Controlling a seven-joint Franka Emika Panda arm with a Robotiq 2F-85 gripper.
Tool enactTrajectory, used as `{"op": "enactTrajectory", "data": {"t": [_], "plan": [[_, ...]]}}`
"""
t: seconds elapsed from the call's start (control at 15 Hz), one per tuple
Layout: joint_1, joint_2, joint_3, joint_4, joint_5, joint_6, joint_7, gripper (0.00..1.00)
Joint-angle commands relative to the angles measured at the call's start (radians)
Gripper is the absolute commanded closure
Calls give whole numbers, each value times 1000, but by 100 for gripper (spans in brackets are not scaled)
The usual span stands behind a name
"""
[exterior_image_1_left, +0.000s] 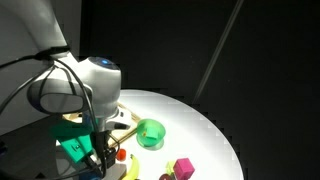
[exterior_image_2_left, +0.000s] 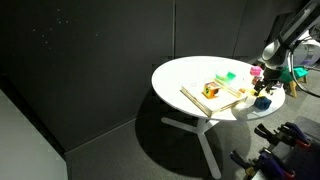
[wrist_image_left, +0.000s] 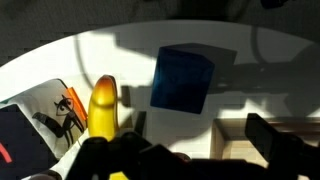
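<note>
Blue block (wrist_image_left: 182, 80): it lies flat on the white round table (exterior_image_2_left: 180, 75), near the rim, with nothing touching it.
Claw (wrist_image_left: 180, 150): it hangs in the air right over the block. Its two fingers are spread wide, and it holds nothing.
Banana (wrist_image_left: 104, 105): yellow, it lies just beside the block with a small gap between them, close to one finger of the claw.
Picture card (wrist_image_left: 50, 115): it is on the other side of the banana, away from the block.
Further off: a green cup (exterior_image_1_left: 150, 132), a pink cube (exterior_image_1_left: 183, 167) and a shallow wooden tray (exterior_image_2_left: 215, 100).
Step in hand: I think the claw is lining up above the block, with no grab yet.
Next move calls for: going straight down, with one finger on each side of the block and clear of the banana, then a gentle squeeze.
</note>
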Motion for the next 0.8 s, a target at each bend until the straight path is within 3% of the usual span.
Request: {"op": "enactTrajectory", "data": {"t": [0.0,0.73], "plan": [[-41,16,33,-14,41,55,-13,0],[-130,98,80,-9,24,126,4,0]]}}
